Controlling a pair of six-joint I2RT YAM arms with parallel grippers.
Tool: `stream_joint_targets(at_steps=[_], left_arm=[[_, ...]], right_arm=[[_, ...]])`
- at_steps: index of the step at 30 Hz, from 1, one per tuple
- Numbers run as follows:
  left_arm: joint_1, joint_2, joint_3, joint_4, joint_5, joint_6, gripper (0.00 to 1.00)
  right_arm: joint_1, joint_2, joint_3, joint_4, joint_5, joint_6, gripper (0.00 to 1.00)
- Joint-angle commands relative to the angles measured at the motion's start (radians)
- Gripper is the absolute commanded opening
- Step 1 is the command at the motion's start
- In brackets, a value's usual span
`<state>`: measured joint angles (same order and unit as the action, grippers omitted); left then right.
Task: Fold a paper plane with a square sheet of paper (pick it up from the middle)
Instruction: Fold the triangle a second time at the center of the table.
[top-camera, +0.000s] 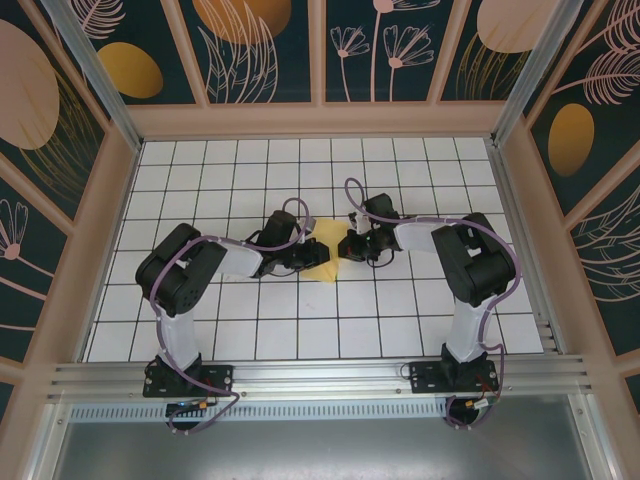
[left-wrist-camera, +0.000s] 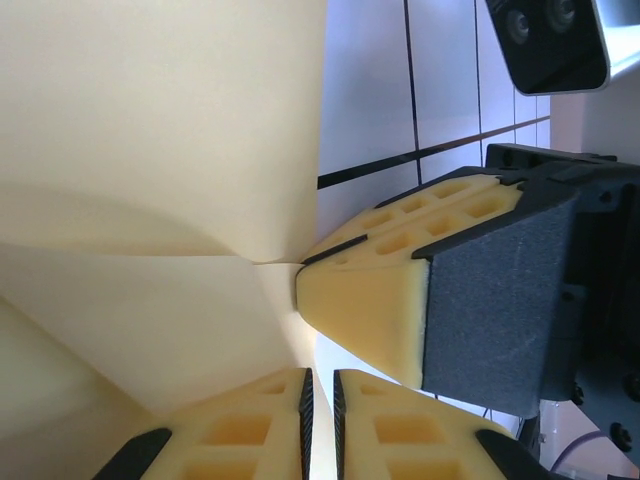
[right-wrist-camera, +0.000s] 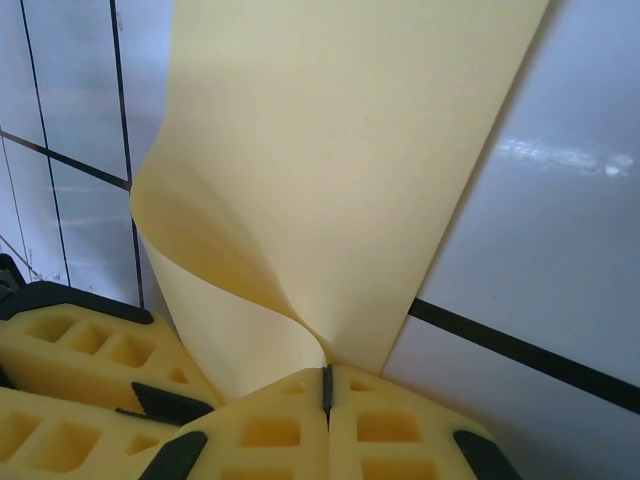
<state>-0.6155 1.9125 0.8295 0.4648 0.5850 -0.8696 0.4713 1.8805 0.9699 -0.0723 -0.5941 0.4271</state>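
Observation:
The square sheet of paper (top-camera: 326, 256), plain yellow, lies on the tiles between my two grippers, with only a fold of it raised. My right gripper (top-camera: 350, 246) is shut on one edge of it, and the sheet (right-wrist-camera: 330, 150) curls up from the closed pads (right-wrist-camera: 325, 385). In the left wrist view the paper (left-wrist-camera: 150, 150) bulges at the left and the right gripper (left-wrist-camera: 300, 282) pinches its fold. My left gripper (top-camera: 305, 258) sits just below that, its jaws (left-wrist-camera: 321, 420) a slim slit apart with the sheet's edge running down to the slit. The left fingers (right-wrist-camera: 70, 345) lie beside the right ones.
White tiled floor (top-camera: 400, 320) stretches around the arms, enclosed by patterned walls (top-camera: 60, 150). An aluminium rail (top-camera: 320, 375) runs along the near edge by both arm bases. The right wrist's camera (left-wrist-camera: 550, 40) hangs close above the left gripper.

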Motion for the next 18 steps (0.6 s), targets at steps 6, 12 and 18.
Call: stream_joint_targets(at_steps=[6, 12, 18], left_arm=[[-0.006, 0.013, 0.01, -0.03, -0.02, -0.006, 0.17], [-0.006, 0.017, 0.011, -0.031, -0.018, -0.006, 0.18], [-0.007, 0.022, 0.014, -0.02, -0.009, -0.006, 0.18]], right_arm=[[0.006, -0.003, 0.017, -0.04, 0.046, -0.011, 0.04], [0.006, -0.001, 0.017, -0.046, 0.06, -0.01, 0.04], [0.005, 0.001, 0.02, -0.057, 0.075, -0.008, 0.03]])
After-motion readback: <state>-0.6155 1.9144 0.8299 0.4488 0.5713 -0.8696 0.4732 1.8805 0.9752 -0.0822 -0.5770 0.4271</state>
